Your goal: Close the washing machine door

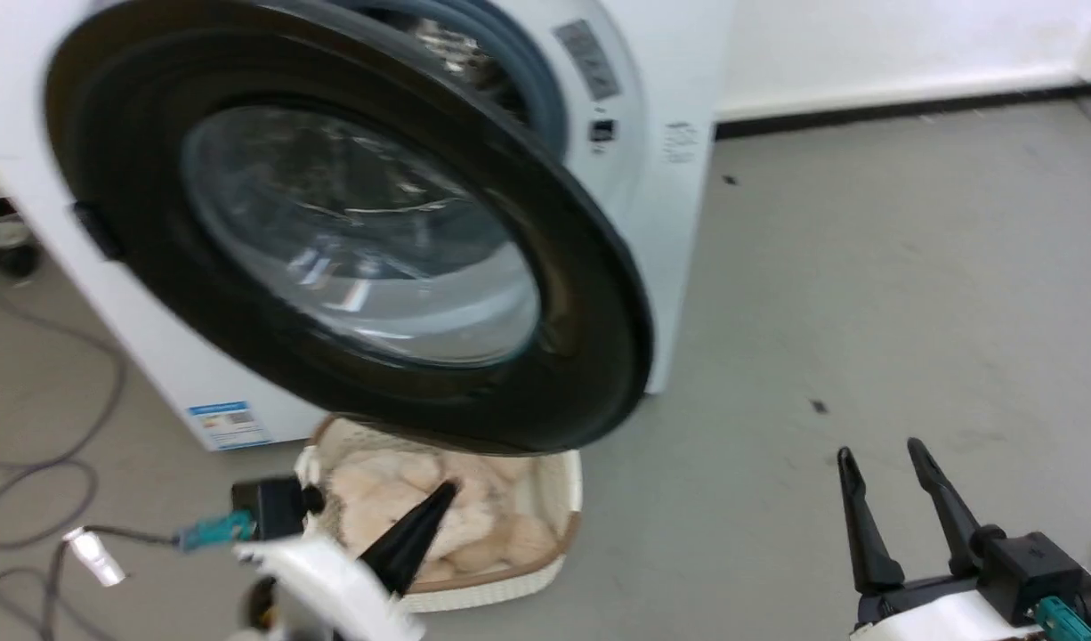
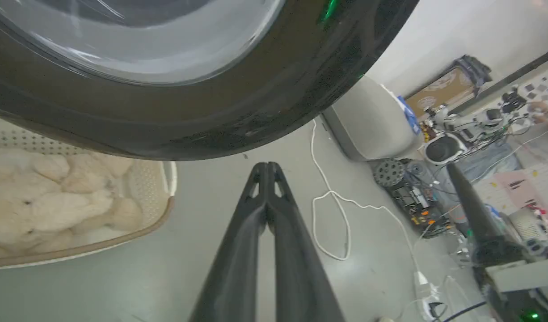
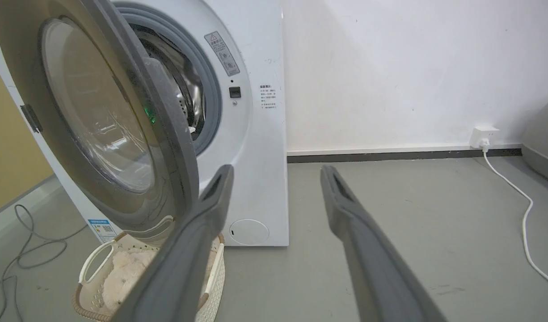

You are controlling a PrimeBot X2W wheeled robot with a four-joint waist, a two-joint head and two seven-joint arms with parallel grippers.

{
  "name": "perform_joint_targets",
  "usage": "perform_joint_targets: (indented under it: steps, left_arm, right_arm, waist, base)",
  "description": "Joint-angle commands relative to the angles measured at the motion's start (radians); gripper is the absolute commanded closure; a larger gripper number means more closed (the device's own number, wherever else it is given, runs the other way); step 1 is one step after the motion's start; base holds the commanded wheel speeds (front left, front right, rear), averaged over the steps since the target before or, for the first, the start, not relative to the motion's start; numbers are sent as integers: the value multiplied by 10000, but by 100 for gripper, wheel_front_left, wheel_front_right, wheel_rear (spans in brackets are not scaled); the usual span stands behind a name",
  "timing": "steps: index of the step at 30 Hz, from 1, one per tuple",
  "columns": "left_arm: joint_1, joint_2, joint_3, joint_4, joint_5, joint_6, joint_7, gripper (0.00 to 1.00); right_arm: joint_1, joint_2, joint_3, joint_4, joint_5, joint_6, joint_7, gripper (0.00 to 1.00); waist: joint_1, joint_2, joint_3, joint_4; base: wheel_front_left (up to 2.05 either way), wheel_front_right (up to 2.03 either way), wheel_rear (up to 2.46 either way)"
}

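Two long dark fingers of the left gripper (image 1: 440,497) are pressing tip to tip at the lower left of the head view, gripping nothing and pointing up and forward. The right gripper (image 1: 881,456) is hovering at the lower right over the bare grey concrete floor (image 1: 866,267), its fingers spreading wide and carrying nothing.

Just beyond the left gripper, a white perforated plastic basket (image 1: 559,499) is sitting on the floor, holding cream plush toys (image 1: 474,525). Above the basket the washing machine door (image 1: 350,231), a large round black-rimmed disc with a bulging clear glass centre, is hanging partly open. Its hinge side is lying to the left and its free edge is standing out toward the robot on the right. Behind it the washing machine (image 1: 679,231), a big white front-loading box, is showing part of its grey rubber gasket (image 3: 215,99) and shiny steel drum (image 3: 187,96).

The door is lying up and ahead of the left gripper, whose tips in the left wrist view are aiming just under the lower rim, the two tips pressed together. That arm is much the nearer; the right gripper is standing well apart, off to the right of the free edge. Closing is likely calling for a push on the outward face near that free edge, away from the robot and toward the port.
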Motion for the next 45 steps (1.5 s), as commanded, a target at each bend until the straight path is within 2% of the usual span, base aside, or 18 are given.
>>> perform_joint_targets:
  steps: [1,4,8,11,14,16,18,21,24,25,26,27,35,36,37,38,45]
  left_arm:
    - [161,561,-336,118,898,-45,-473,100]
    - [256,1191,-604,578,2316,-28,-1560,100]
    - [162,1292,-122,799,3628,546,-3180,100]
    - [265,901,1050,212,4445,1135,-3433,100]
    - [840,-27,2752,-953,5407,1444,-3443,100]
    - [1338,-690,3637,-1526,6035,1401,-3445,100]
    - [1838,-1244,4177,-1876,6700,1167,-3446,100]
    - [2489,-1623,4180,-1787,7752,662,-3447,100]
    - [2823,-1866,3971,-1460,8429,357,-3447,100]
    - [2852,-1917,3917,-1345,8580,283,-3447,95]
    - [2841,-1980,3876,-1316,8721,223,-3447,37]
    - [2821,-2038,3880,-1310,8874,189,-3447,0]
    - [2593,-2323,3856,-1285,9672,27,-3448,0]
    - [2566,-2349,3860,-1290,9708,17,-3448,0]
    - [2543,-2373,3857,-1297,9754,9,-3448,0]
    - [2528,-2392,3853,-1297,9798,2,-3448,0]
    - [2401,-2530,3817,-1355,9918,-30,-3448,0]
  right_arm:
    - [134,17,-32,-45,-21,8,-44,0]
    - [191,17,-78,-91,-42,8,-44,0]
    - [268,17,-99,-170,-111,8,-44,0]
    - [341,17,-149,-237,-153,8,-44,0]
    - [393,17,-175,-302,-167,8,-44,0]
    - [401,17,-142,-334,-171,8,-44,0]
    - [399,17,-86,-342,-179,8,-44,0]
    - [396,17,-26,-349,-173,8,-44,0]
    - [412,17,38,-354,-171,8,-44,0]
    - [420,17,50,-355,-171,8,-44,0]
    - [429,17,52,-358,-172,8,-44,0]
    - [439,17,54,-358,-175,8,-44,0]
    - [462,17,85,-323,-170,8,-44,0]
    - [464,17,95,-336,-177,8,-44,13]
    - [456,17,94,-367,-178,8,-44,69]
    - [435,17,117,-420,-200,8,-44,100]
    - [-58,-31,1003,-518,-984,8,-44,100]
  waist:
    - [0,0,-391,642]
    - [0,0,-511,1070]
    - [0,0,-632,1576]
    - [0,0,-694,1901]
    - [0,0,-726,2148]
    - [0,0,-733,2255]
    - [0,0,-742,2309]
    - [0,0,-753,2384]
    - [0,0,-749,2455]
    - [0,0,-744,2481]
    - [0,0,-738,2509]
    - [0,0,-730,2538]
    - [0,0,-660,2681]
    - [0,0,-647,2710]
    - [0,0,-633,2746]
    - [0,0,-614,2784]
    - [0,0,-204,3163]
  base:
    - [0,0,0]
    - [0,0,0]
    - [0,0,0]
    - [0,0,0]
    - [0,0,0]
    - [0,0,0]
    - [0,0,0]
    - [0,0,0]
    - [0,0,0]
    - [0,0,0]
    - [0,0,0]
    - [0,0,0]
    - [0,0,0]
    - [0,0,0]
    - [0,0,0]
    - [0,0,0]
    - [0,0,0]
